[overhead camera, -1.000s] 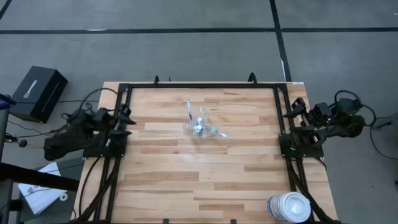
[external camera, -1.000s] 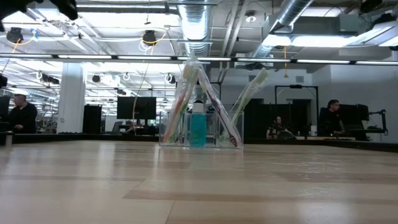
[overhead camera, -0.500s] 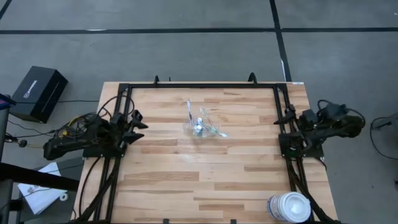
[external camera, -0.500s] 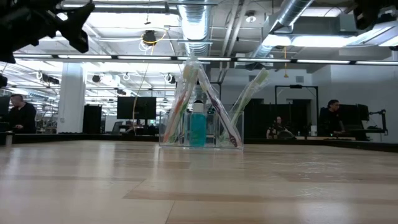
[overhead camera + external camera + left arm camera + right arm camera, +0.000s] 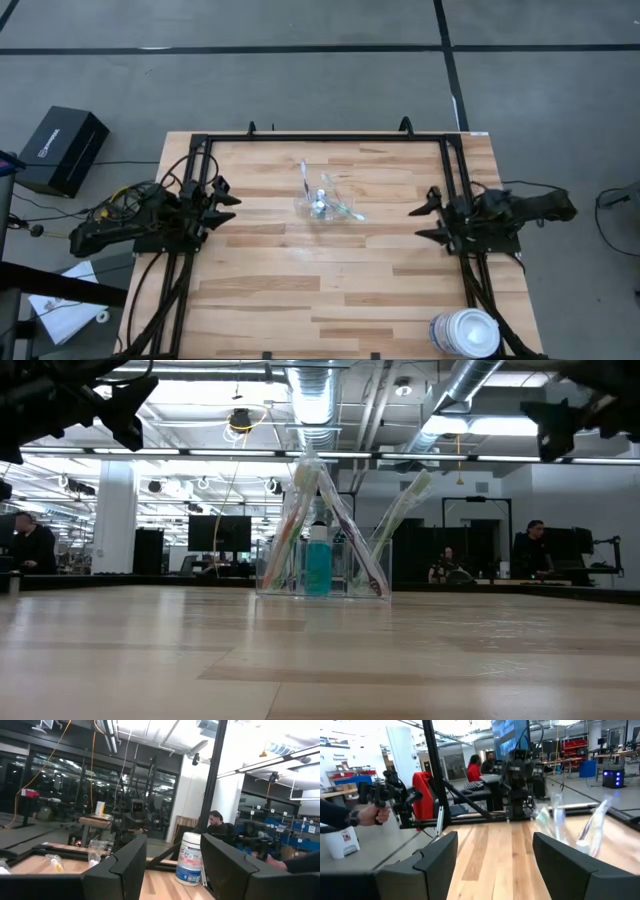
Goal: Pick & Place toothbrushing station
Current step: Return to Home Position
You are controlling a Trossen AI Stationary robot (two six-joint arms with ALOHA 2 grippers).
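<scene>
**Brushes in the holder, arms at the edges**

At the near right corner of the wooden surface [image 5: 330, 290] stands a large white tub [image 5: 465, 332], which is no part of the set and sits well apart from everything else.

Farther in, the two arms flank the work. The left end effector [image 5: 222, 193] hovers at the left edge and the right end effector [image 5: 420, 220] at the right edge. Both point inward at the middle, and both are well apart from the set. Each wrist view shows its own two dark fingers spread wide with nothing between them, so both are open and empty.

Beyond them, around the middle of the surface and a little toward its far side, stands the small clear container [image 5: 322, 565]. It is upright. Several toothbrushes [image 5: 300, 510] lean in it with their heads fanning up and outward, a green one [image 5: 405, 505] tilting to one side, and a small blue-teal bottle stands among them. No brush or bottle shows loose on the wood.

Behind the surface lies a workshop with people at desks.

Judged from this, the work is still ahead. The arms have only just come out from rest.
</scene>
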